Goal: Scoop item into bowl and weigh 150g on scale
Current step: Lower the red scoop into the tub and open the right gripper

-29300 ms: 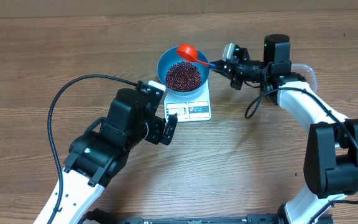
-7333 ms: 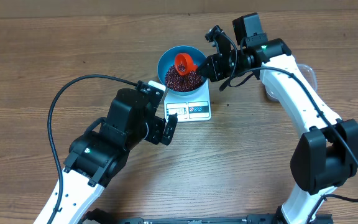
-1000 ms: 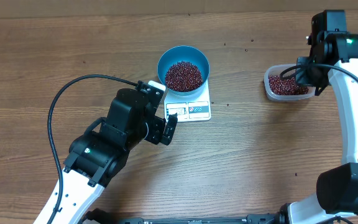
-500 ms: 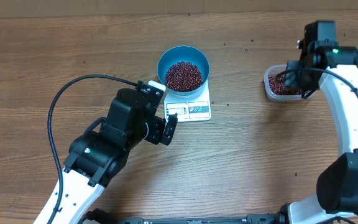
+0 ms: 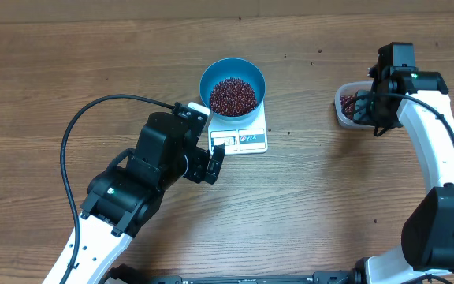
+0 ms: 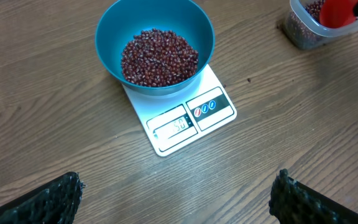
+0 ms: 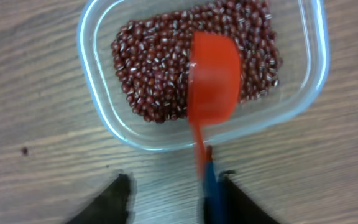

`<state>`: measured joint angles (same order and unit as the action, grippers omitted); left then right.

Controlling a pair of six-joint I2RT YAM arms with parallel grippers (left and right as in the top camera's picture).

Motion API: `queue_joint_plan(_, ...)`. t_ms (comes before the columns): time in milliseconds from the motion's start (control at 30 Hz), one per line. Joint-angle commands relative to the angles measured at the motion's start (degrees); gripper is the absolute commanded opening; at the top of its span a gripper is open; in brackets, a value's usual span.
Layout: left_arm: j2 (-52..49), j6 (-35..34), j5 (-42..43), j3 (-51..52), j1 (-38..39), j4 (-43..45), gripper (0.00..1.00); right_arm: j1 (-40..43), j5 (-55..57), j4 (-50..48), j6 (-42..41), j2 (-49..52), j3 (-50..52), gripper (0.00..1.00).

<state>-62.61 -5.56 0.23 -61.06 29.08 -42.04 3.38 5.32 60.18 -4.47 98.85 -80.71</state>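
Observation:
The blue bowl (image 5: 205, 83) stands on the white scale (image 5: 243, 140) and holds a heap of red-brown beans (image 5: 232, 95). In the left wrist view, bowl (image 6: 107, 37), beans (image 6: 159, 56) and scale (image 6: 211, 118) lie ahead of my left gripper (image 6: 178, 177), which is wide open over bare wood. My right gripper (image 7: 174, 180) hovers at the near edge of a clear tub (image 7: 92, 74) of beans (image 7: 148, 68). Its jaws stand apart. A red scoop (image 7: 213, 74) lies over the tub's beans, its blurred blue handle against the right finger (image 7: 235, 199).
The clear tub (image 5: 342, 110) sits at the table's right side, well apart from the scale. My left arm (image 5: 156, 162) and its black cable (image 5: 93, 110) fill the left half. Bare wood lies between scale and tub.
My right gripper has moved right and nearer over the tub, and its jaws have parted from the scoop's handle. The left arm, bowl and scale have stayed still.

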Motion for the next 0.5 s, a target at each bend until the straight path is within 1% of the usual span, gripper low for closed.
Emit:
queue_joint_plan(0, 0.02, 0.44, -0.44, 0.37, -0.39, 0.02, 1.00, 0.24, 0.22, 0.33, -0.02, -0.79, 0.13, 0.65)
queue_joint_plan(233, 0.02, 0.44, -0.44, 0.37, -0.39, 0.02, 1.00, 0.24, 1.77, 2.38, 0.02, -0.79, 0.13, 0.90)
queue_joint_plan(400, 0.02, 0.44, -0.44, 0.37, -0.39, 0.02, 0.99, 0.24, 4.02, 4.46, 0.11, -0.79, 0.13, 1.00)
queue_joint_plan(467, 0.02, 0.44, -0.44, 0.37, -0.39, 0.02, 0.99, 0.24, 4.17, 4.74, 0.20, -0.79, 0.13, 1.00)
